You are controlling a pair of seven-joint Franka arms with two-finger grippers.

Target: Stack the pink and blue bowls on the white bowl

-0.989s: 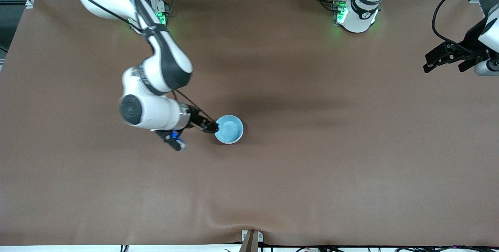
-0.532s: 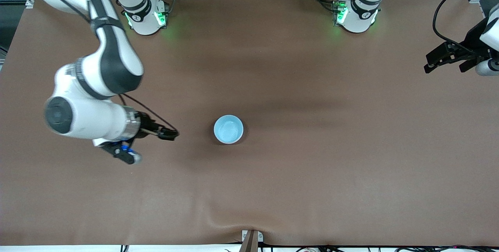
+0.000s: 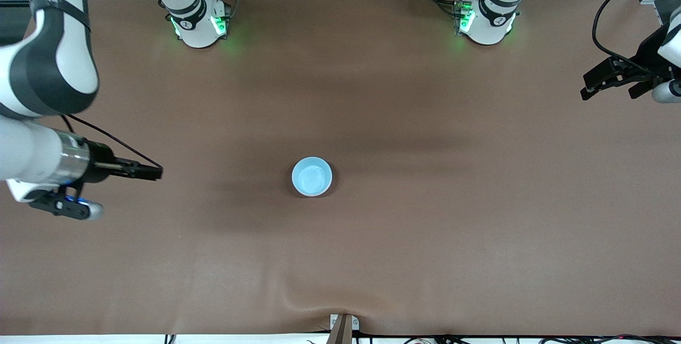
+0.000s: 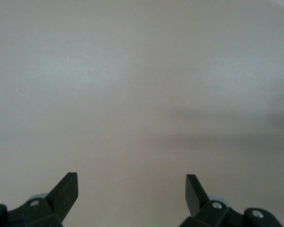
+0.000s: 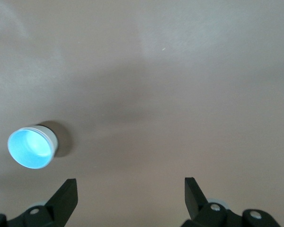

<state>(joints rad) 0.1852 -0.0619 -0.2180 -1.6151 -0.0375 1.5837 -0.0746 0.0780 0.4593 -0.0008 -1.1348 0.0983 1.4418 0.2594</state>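
Note:
A light blue bowl (image 3: 312, 176) stands upright in the middle of the brown table (image 3: 425, 216); the right wrist view shows this bowl (image 5: 31, 147) too, with a pale outer wall. The pink bowl and the white bowl are hidden from view. My right gripper (image 3: 151, 173) hangs open and empty over the table toward the right arm's end, well apart from the blue bowl; the right wrist view shows only bare table between its fingertips (image 5: 130, 182). My left gripper (image 3: 606, 91) waits open and empty over the left arm's end of the table, with bare cloth below it (image 4: 131, 177).
The two arm bases (image 3: 197, 22) (image 3: 487, 19) stand along the table's edge farthest from the front camera. The brown cloth has a raised wrinkle (image 3: 314, 301) near the front edge, above a small bracket (image 3: 343, 325).
My right gripper has drawn away from the blue bowl's rim toward the right arm's end of the table. The bowl has stayed in place. The left arm has not moved.

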